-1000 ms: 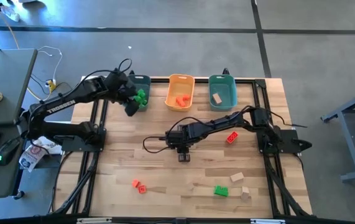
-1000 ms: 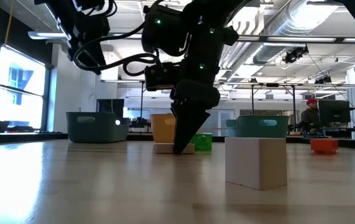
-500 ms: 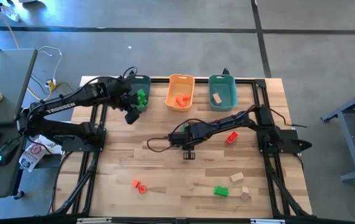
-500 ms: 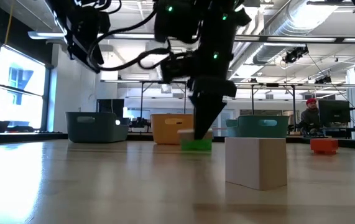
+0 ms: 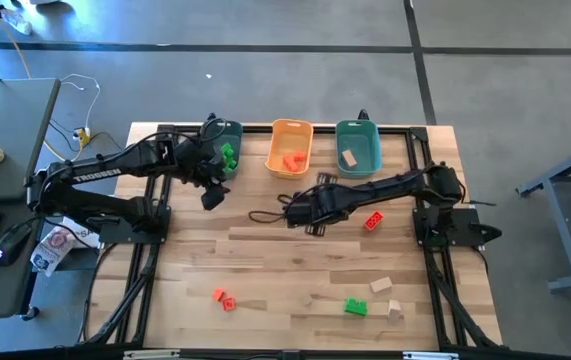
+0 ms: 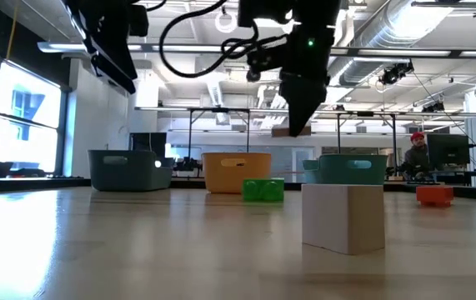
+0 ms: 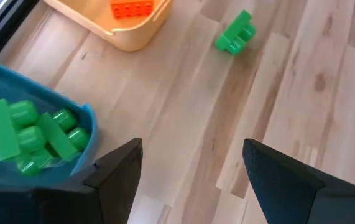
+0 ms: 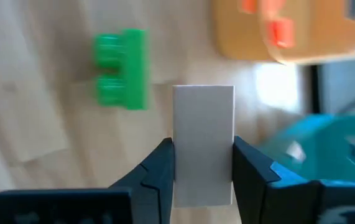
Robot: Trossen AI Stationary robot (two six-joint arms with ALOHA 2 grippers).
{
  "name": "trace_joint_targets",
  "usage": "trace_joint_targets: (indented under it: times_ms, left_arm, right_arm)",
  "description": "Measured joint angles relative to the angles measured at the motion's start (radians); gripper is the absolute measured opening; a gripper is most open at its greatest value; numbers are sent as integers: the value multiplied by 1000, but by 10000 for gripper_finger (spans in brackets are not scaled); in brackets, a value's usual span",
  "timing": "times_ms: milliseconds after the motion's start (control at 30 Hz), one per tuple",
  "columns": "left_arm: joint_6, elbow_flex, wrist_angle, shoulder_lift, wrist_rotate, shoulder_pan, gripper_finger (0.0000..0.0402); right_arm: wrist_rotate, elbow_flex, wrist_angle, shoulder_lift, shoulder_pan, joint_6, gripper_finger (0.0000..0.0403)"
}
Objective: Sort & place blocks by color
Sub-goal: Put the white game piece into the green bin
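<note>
High view: the right gripper (image 5: 315, 212) hangs mid-table over bare planks, its load hidden; the left gripper (image 5: 210, 192) waits beside the dark teal plastic bin (image 5: 233, 132).
Right wrist view: its fingers (image 8: 160, 171) clamp a smooth pale tan wooden block (image 8: 203, 143); a studded green block (image 8: 122, 69) lies beyond.
Left wrist view: fingers (image 7: 118, 165) spread apart.

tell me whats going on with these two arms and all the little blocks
The robot is sorting blocks into bins by color. The right end effector is shut on a tan block, held up off the table near the orange bin. The left end effector hangs open beside the dark teal bin, which holds green blocks. A red block, a green one and tan ones lie loose on the table.
</note>
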Motion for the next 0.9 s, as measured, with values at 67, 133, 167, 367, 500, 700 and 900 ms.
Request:
trace_joint_targets:
  times_ms: [67, 133, 167, 367, 500, 700, 900]
  left_arm:
    - [-1, 0, 0, 0, 0, -16, 264]
    - [0, 0, 0, 0, 0, -35, 264]
    - [-1, 0, 0, 0, 0, -45, 264]
    - [-43, 0, 0, 0, 0, -106, 264]
    - [-78, 0, 0, 0, 0, -147, 264]
    - [-112, 0, 0, 0, 0, -212, 264]
    - [-146, 0, 0, 0, 0, -279, 264]
  right_arm:
    - [51, 0, -42, -17, -10, 50, 98]
    - [108, 0, -91, -36, -23, 110, 98]
    - [137, 0, -114, -47, -30, 142, 98]
    - [235, 1, -274, -85, -109, 318, 98]
    - [238, 2, -322, -94, -190, 352, 98]
    - [173, 2, -313, -94, -338, 327, 98]
    - [18, 2, -276, -94, -492, 262, 98]
